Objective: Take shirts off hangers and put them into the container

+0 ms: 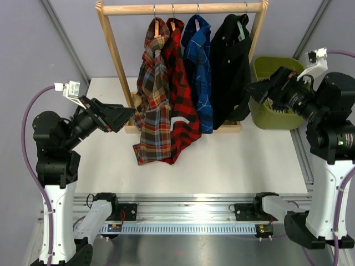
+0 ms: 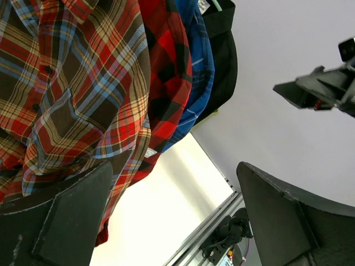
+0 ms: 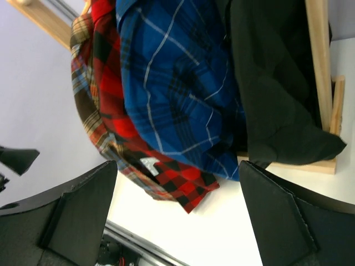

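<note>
Presently: white table, mid-frame, grey walls around. Wooden rack along its far edge. Four shirts, upper centre, all hanging, tails above the table. Green bin, upper right, no shirt visible inside. Left gripper and right gripper, jaws apart, empty, flanking the shirts, likely poised to reach. Hangers on the rail.

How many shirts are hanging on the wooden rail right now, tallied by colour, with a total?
Brown-tan plaid shirt: 1
Red-black plaid shirt: 1
Blue check shirt: 1
Black shirt: 1
Total: 4
</note>
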Available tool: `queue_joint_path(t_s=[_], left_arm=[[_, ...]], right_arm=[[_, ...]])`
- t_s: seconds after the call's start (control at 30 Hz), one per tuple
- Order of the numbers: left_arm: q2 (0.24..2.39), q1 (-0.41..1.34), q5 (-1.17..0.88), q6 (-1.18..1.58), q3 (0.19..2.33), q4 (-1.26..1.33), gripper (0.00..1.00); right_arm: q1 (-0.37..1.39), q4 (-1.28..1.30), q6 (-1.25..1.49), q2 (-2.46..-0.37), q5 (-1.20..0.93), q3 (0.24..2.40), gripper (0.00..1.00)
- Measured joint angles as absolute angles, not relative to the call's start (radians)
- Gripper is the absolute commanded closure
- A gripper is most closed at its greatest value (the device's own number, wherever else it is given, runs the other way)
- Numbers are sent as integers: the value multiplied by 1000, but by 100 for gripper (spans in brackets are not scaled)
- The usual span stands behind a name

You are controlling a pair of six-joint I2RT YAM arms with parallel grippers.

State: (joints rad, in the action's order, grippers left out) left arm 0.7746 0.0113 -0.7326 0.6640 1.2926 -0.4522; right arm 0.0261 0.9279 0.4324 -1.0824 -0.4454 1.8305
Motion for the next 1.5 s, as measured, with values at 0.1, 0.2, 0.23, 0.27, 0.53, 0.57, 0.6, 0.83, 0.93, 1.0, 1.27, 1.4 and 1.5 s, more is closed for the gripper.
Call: queue_joint_path(t_s=[0.1,0.2,0.23,0.27,0.53,0.57,0.6,0.83,0.93,1.0,1.27,1.4,1.5], left_arm=[[776,11,-741,673,1279,-427,1],[783,11,-754,685,1265,-395,1],[788,11,-757,687,1262,-389,1],[794,11,-759,690,1258,-384,1],[806,11,-775,690,1211,-364,1],[806,11,-776,690,1206,-363,1],[805,11,-777,690,1201,-362,1],[807,21,-814,690,1195,-326,1],[807,27,-829,686,1195,-313,1],[807,29,-836,685,1195,-310,1],[804,36,-855,682,1195,-300,1],[804,38,-859,682,1187,-287,1],[800,39,-860,683,1182,-287,1]], right_arm=[[26,931,424,-1156,-429,1909,1],[27,957,405,-1258,-375,2026,1],[27,972,391,-1303,-344,2077,1],[27,982,381,-1333,-319,2119,1],[27,1118,265,-1684,-184,2488,5],[29,1133,250,-1713,-180,2504,5],[31,1144,241,-1735,-179,2511,5],[129,1198,157,-1781,-162,2514,3],[184,1197,138,-1777,-146,2514,2],[216,1195,133,-1768,-125,2514,2],[260,1152,132,-1617,-20,2423,0],[261,1118,135,-1555,-13,2418,0],[262,1105,136,-1565,1,2447,1]])
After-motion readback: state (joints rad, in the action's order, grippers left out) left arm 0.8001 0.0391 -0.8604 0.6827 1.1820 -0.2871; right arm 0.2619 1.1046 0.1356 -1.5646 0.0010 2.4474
